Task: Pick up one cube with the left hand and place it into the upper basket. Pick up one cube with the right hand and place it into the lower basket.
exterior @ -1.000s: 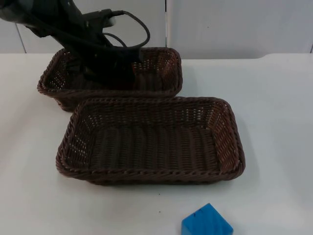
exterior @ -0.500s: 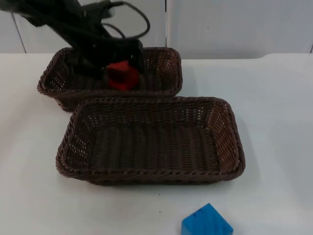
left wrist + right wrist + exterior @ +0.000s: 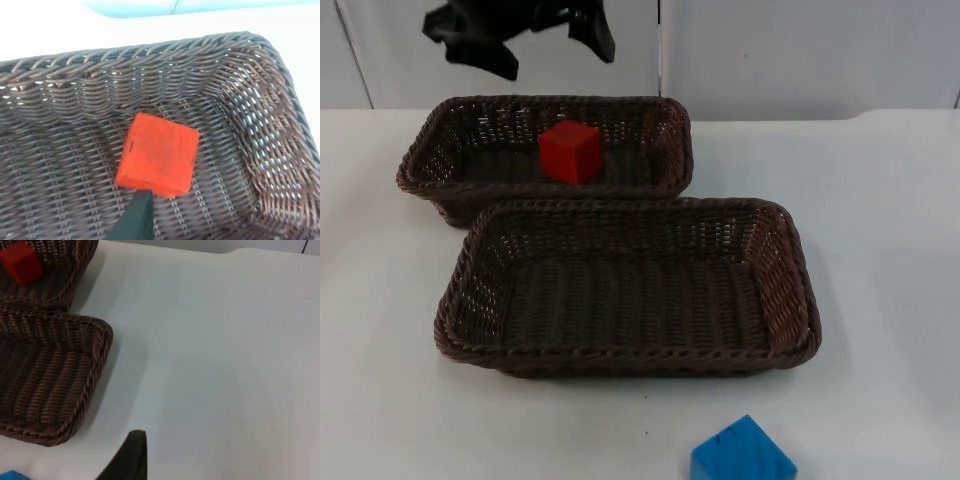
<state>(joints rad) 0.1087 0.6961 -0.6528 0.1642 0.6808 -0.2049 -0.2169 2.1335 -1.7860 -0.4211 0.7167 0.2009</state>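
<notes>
A red cube (image 3: 570,152) lies free on the floor of the upper wicker basket (image 3: 672,112), a little right of its middle. My left gripper (image 3: 552,52) hangs open well above that basket, against the back wall, holding nothing. In the left wrist view the red cube (image 3: 157,155) rests on the weave just past one black fingertip (image 3: 136,220). The lower basket (image 3: 792,262) holds nothing. A blue cube (image 3: 742,455) sits on the table near the front edge. My right gripper (image 3: 134,455) waits over bare table to the right of the lower basket (image 3: 75,390).
The two baskets stand close together, the upper one's front rim touching the lower one's back rim. White table stretches to the right of both baskets. A grey partition wall (image 3: 800,50) closes the back.
My left gripper let go of the red cube in the upper basket, then rose up and back out of it. The cube stays where it was set down.
</notes>
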